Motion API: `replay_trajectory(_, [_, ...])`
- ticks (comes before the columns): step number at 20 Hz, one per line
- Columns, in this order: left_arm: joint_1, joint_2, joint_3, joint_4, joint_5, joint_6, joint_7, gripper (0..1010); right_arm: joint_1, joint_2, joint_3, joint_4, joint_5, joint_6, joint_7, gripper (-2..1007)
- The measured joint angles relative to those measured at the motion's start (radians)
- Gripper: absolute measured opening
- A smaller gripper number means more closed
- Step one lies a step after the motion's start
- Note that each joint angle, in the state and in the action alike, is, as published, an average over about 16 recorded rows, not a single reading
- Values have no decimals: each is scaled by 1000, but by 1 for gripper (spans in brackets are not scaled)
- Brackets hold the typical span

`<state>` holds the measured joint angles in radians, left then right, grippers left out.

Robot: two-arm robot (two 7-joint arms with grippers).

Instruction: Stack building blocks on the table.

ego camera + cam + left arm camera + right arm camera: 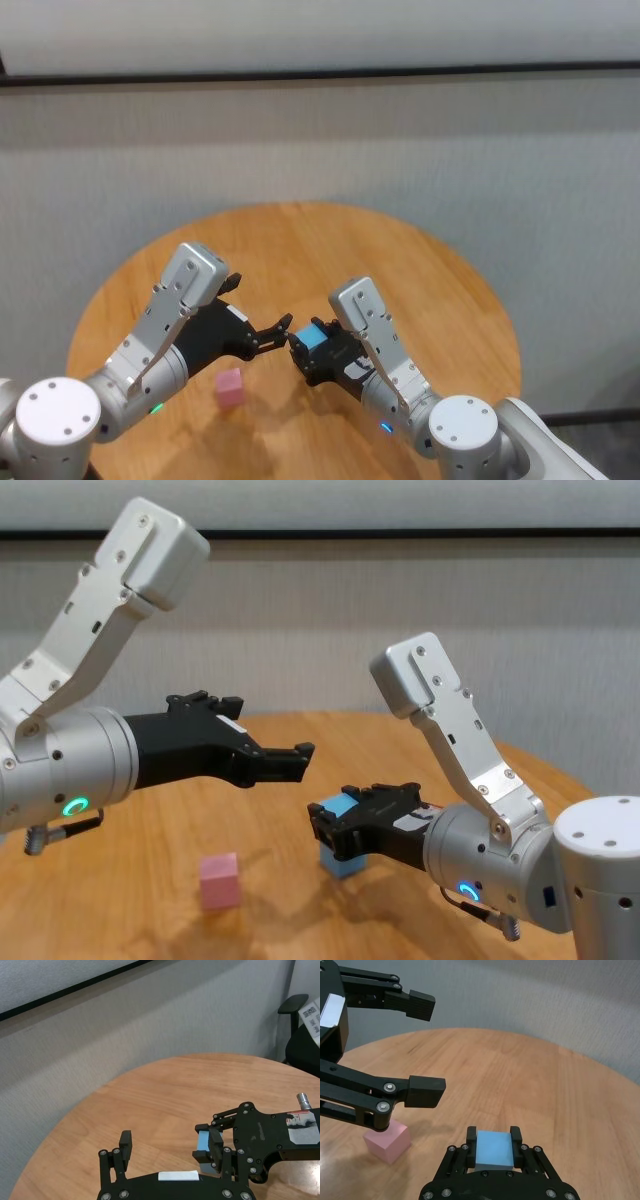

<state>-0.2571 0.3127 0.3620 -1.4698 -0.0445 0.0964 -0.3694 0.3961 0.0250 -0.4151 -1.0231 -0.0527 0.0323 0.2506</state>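
So the light blue block (494, 1150) is pinched in the right gripper (492, 1141), jaws closed flat on two opposite faces, held near the middle of the table (400, 260). In the chest view there's more blue right under the jaws. I honestly can't tell if that's the lower part of the same block or a separate one, and if it's separate, whether the two are touching or there's a sliver of air between them. The pink block (231, 386) sits by itself on the near-left part of the table, a bit apart from the blue one.

These look like plain matte blocks, stiff and probably very light, so they shouldn't crush or slip much. The catch is they're tiny next to the jaws, so a slightly off-centre squeeze could twist one or nudge it over. My guess is the flat side faces, gripped square and near the middle, are the way to go, leaving the bottom face free to land flush.

The left gripper (262, 315) hovers just left of the right one with its jaws spread wide and nothing in them, above the table and just beyond the pink block.
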Motion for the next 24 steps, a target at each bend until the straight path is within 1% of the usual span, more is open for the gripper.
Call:
replay_trajectory(5, [0, 0, 0, 0, 0, 0, 0, 1002, 1, 0, 0, -1, -3, 1, -4, 459])
replay_trajectory(8, [0, 0, 0, 0, 0, 0, 0, 1002, 1, 1, 2, -4, -4, 1, -6, 529])
replay_trajectory(12, [0, 0, 0, 0, 0, 0, 0, 1002, -1, 3, 8, -18, -2, 1, -9, 648])
replay_trajectory(18, [0, 0, 0, 0, 0, 0, 0, 1002, -9, 14, 28, -66, 9, 3, -13, 843])
replay_trajectory(24, [0, 0, 0, 0, 0, 0, 0, 1002, -25, 40, 59, -127, 21, 11, -25, 959])
